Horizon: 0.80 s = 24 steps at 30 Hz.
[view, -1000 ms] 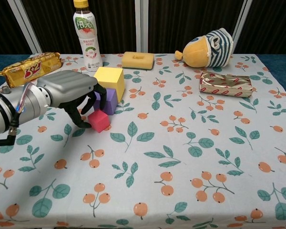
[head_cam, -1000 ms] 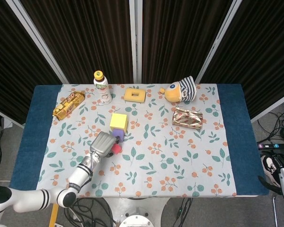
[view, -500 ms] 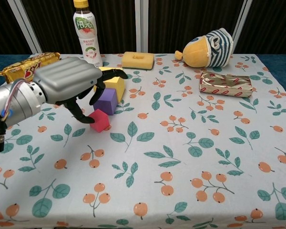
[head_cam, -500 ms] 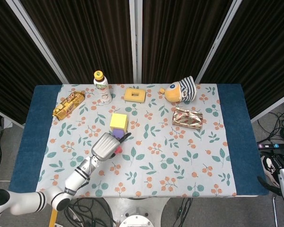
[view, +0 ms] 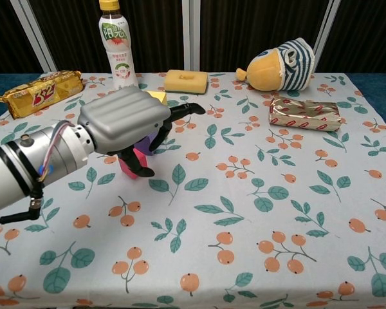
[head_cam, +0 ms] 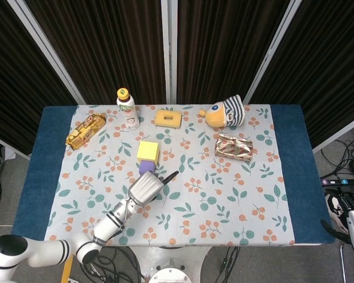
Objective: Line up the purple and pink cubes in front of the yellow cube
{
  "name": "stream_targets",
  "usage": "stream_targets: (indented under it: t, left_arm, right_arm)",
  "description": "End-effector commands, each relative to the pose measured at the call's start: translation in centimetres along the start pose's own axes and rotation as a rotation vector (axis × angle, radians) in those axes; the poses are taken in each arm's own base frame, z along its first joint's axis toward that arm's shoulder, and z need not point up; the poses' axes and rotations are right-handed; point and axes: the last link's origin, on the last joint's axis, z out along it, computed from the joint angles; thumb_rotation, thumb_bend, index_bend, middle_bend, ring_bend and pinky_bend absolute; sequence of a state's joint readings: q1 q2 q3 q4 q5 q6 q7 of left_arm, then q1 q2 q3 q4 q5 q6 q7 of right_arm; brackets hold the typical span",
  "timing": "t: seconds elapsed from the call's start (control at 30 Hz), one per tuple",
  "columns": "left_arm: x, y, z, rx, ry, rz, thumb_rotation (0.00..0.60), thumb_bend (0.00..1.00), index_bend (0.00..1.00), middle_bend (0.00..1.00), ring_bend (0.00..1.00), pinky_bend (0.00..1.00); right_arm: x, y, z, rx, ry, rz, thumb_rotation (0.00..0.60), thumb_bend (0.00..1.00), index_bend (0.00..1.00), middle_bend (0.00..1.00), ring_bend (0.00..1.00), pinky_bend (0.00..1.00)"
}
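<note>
Chest view: left hand (view: 125, 122) hangs over the cube cluster, fingers spread, one pointing out to the right past the pink cube (view: 130, 162); whether it pinches the cube I cannot tell. Risk, as I judge it: the broad palm could knock the purple cube (head_cam: 146, 167) or yellow cube (head_cam: 148, 151) askew. Pink is mostly hidden, just near of purple, left of centre.

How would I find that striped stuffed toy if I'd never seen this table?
Start at the floral tablecloth and look to its far edge, right of the flat yellow sponge. The stuffed toy lies just behind the shiny gold packet. It alone is soft, with an orange face and a navy-and-white striped cap.
</note>
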<state>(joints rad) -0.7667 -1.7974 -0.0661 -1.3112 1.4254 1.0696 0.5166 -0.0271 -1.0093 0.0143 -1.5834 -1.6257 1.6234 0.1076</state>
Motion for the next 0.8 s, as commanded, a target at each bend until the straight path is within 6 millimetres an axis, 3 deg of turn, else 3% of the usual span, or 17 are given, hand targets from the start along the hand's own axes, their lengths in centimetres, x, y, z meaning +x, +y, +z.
stream_targets:
  t: [0.03,0.8]
  left_arm:
    - [-0.1,0.7,1.5,0.024,-0.036,0.032,0.600,0.02,0.13,0.73,0.70,0.74]
    - [-0.2,0.0,3.4,0.102,-0.053,0.191,0.600,0.02,0.13,0.75,0.72,0.74]
  right_arm:
    - [0.1,0.1,-0.1,-0.004,0.001,0.000,0.600,0.07,0.23,0.30,0.26,0.36]
    - [0.1,0.9,-0.8,-0.022,0.009,0.005,0.600,0.07,0.22,0.30,0.26,0.36]
